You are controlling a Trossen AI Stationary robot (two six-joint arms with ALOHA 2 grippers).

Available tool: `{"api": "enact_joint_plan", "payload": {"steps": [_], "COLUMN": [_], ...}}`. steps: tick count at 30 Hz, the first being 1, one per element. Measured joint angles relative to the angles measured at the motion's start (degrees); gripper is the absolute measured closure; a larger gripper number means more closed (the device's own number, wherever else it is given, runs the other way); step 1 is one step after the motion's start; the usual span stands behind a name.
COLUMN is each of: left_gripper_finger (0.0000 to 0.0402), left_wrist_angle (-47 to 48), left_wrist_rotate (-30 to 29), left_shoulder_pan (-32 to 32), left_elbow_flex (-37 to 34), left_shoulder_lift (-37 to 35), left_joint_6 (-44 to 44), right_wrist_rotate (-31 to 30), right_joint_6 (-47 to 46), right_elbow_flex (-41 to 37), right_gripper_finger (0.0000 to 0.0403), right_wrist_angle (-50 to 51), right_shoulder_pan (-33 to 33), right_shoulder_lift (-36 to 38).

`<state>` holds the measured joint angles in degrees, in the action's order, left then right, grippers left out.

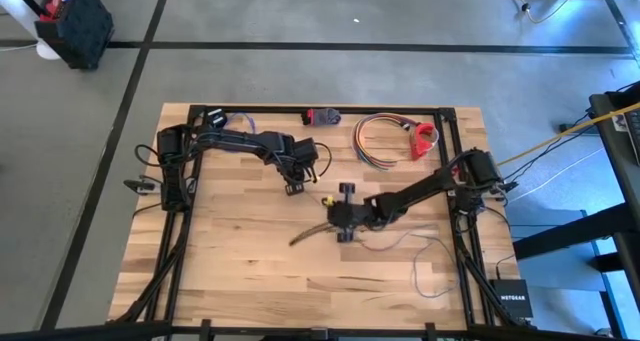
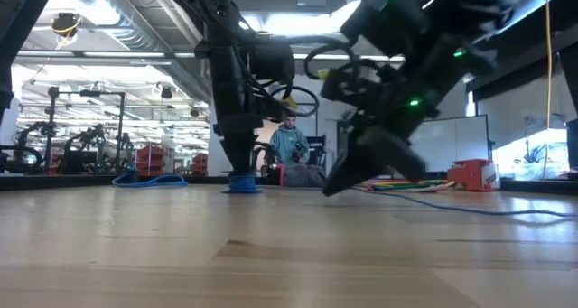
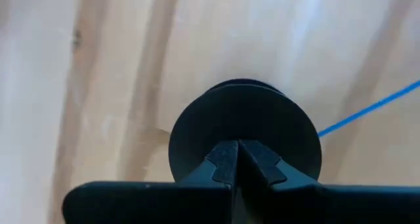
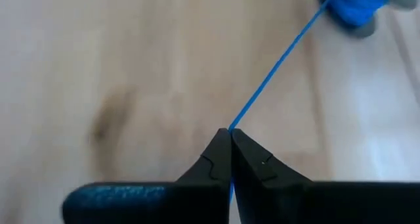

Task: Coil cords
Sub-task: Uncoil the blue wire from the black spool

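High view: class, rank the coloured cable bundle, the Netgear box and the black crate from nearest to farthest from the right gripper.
1. Coloured cable bundle: on the table, beyond the right gripper.
2. Netgear box: off the table's right side.
3. Black crate: floor, far left.

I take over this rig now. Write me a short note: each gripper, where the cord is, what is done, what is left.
Left gripper: shut, just above the black disc at mid-table.
Right gripper: shut on the thin wire, which runs from it to the disc.
Some of the wire lies loose on the table near the right arm.
Done: one end of one stretch gripped.
Left: only part of this wire is wound on the disc; coiling remains.
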<state>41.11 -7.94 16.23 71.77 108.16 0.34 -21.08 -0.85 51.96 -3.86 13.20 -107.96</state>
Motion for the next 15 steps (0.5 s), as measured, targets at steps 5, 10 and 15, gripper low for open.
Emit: {"api": "enact_joint_plan", "payload": {"steps": [5,10,15], "left_gripper_finger": [0.0398,0.0398,0.0398], "left_wrist_angle": [-0.02,-0.52,-0.75], "left_wrist_rotate": [0.5,1.18,1.15], "left_shoulder_pan": [-0.02,-0.04,-0.11], "left_elbow_flex": [0.08,0.16,0.17], "left_shoulder_lift": [-0.02,-0.04,-0.08], "left_joint_6": [-0.28,-0.43,-0.8], "right_wrist_rotate": [-3.77,-8.31,-11.34], "right_joint_6": [-4.57,-10.22,-17.12], "right_elbow_flex": [-0.02,-0.03,-3.06], "right_gripper_finger": [0.0401,0.0401,0.0401], "right_wrist_angle": [9.99,22.29,28.22], "right_shoulder_pan": [5.9,11.96,17.9], "right_shoulder_lift": [1.94,5.69,11.53]}}
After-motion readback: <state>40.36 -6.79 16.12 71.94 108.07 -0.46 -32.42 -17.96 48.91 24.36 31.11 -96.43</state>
